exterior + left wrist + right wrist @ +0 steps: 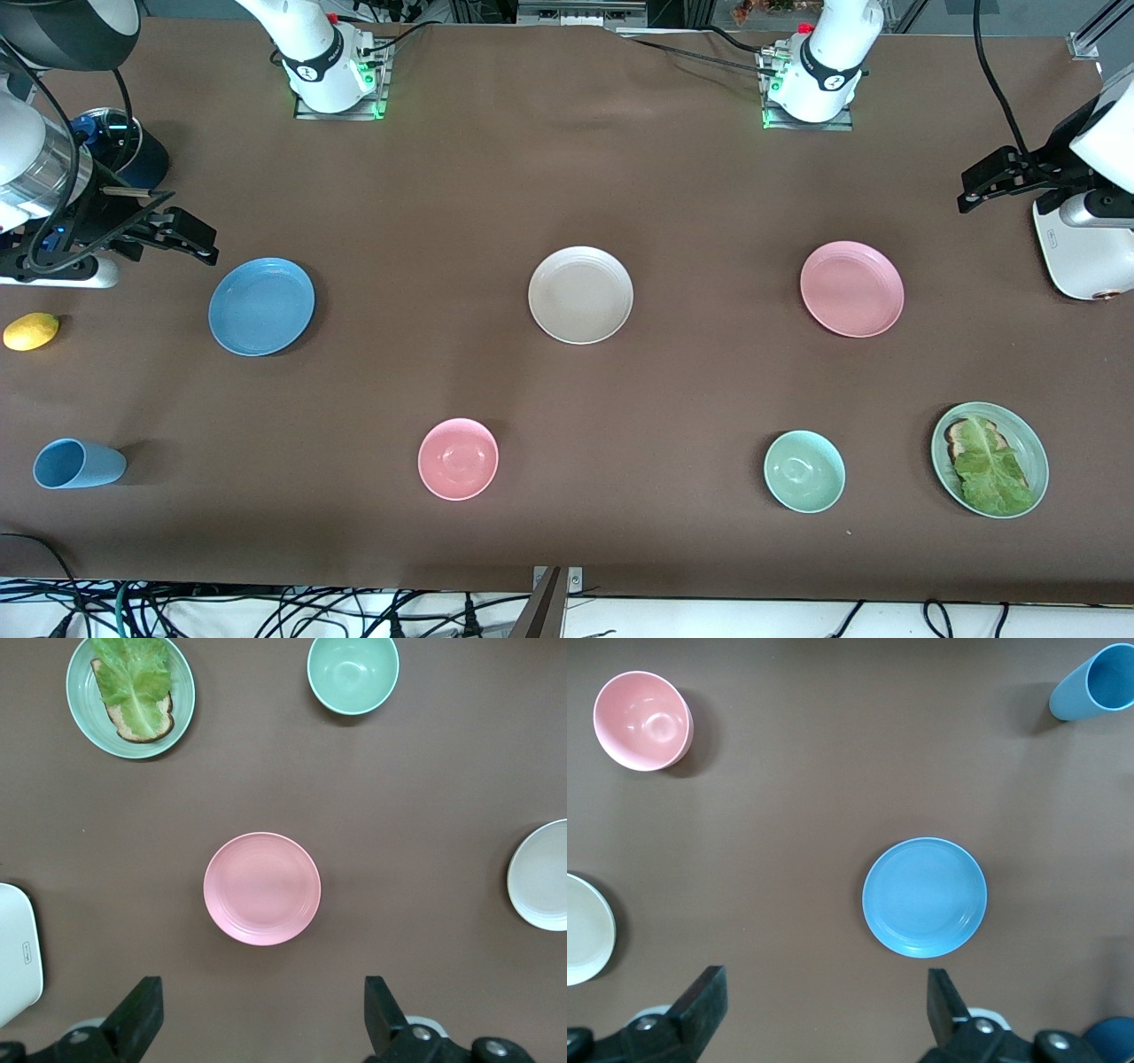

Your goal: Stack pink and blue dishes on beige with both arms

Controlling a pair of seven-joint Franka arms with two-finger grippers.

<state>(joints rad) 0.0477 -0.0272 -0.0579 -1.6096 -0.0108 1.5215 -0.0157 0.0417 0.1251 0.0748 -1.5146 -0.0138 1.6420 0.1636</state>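
Toward the right arm's end of the table (567, 177), we are seeing the blue plate (261, 307) lying alone, with the right gripper (824, 997) hanging over the table just beside it, jaws spread wide and holding nothing. At the middle, the beige plate (580, 294) is sitting bare, nothing stacked on it. Toward the left arm's end, the pink plate (851, 289) is resting flat by itself, and the left gripper (264, 1001) is hanging high near it, jaws wide and empty too. So we are judging the task as not yet begun: both plates are lying well apart from the beige one, and each is waiting to be picked up, carried to the middle and set down.
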